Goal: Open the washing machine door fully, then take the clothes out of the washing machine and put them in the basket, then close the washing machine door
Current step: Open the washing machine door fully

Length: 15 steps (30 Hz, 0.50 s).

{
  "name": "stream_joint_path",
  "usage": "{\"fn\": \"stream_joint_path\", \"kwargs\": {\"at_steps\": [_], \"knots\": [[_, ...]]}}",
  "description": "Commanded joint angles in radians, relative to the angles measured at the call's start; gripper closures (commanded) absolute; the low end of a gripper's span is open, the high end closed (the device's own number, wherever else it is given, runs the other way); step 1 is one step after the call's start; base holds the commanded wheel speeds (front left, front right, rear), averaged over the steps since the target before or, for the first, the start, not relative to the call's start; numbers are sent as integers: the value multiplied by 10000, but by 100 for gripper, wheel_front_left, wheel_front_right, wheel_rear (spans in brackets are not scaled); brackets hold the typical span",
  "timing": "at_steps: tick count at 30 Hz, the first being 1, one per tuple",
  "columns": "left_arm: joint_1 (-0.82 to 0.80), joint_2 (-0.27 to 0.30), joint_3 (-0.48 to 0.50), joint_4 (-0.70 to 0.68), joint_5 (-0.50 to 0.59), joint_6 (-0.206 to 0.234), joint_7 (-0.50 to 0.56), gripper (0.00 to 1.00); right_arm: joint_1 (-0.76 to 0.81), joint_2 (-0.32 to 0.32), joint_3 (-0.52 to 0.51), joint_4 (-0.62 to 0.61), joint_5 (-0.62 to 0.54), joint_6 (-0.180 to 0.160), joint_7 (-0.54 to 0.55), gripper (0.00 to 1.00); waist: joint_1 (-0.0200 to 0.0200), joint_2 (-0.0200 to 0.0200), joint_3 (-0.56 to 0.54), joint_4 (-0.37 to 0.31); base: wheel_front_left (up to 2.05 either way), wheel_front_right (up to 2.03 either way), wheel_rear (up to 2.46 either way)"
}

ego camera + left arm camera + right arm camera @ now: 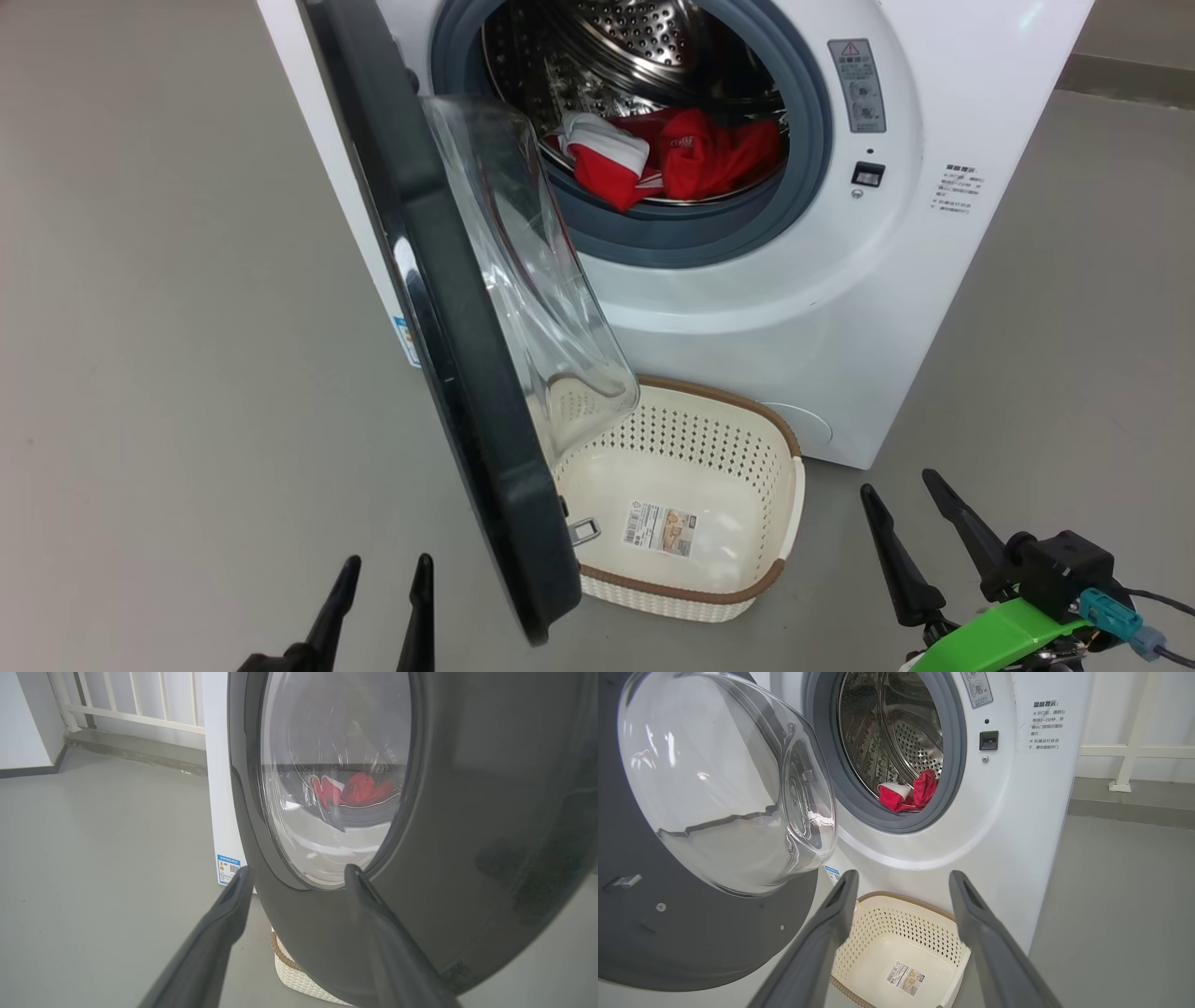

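The white washing machine [794,308] stands ahead with its door [448,308] swung partly open, edge-on toward me, glass bowl bulging right. Red clothes [691,154] with a white band lie at the front of the steel drum, also seen as clothes [908,794] from the right wrist and through the door glass [327,788]. The cream basket [775,485] sits on the floor before the machine, partly under the door, empty except for a sticker. My left gripper [383,579] is open, low, just left of the door's outer face. My right gripper [901,504] is open, right of the basket [878,924].
Grey floor [168,327] spreads to the left and right of the machine. A white railing [140,704] and a low kerb run behind on the left. The door's latch [583,532] juts over the basket.
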Motion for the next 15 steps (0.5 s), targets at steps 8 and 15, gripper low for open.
{"fn": "stream_joint_path", "kwargs": {"at_steps": [8,15], "knots": [[-475,79,709,-1025,37,154,-90,100,-163,-61,173,-223,-128,75,-93,0,0,0,-7,0,0,0,0],[-1050,79,1129,-3418,124,342,-90,100,-115,-73,171,-308,-119,75,-93,0,0,0,-17,-2,0,0,0]]}}
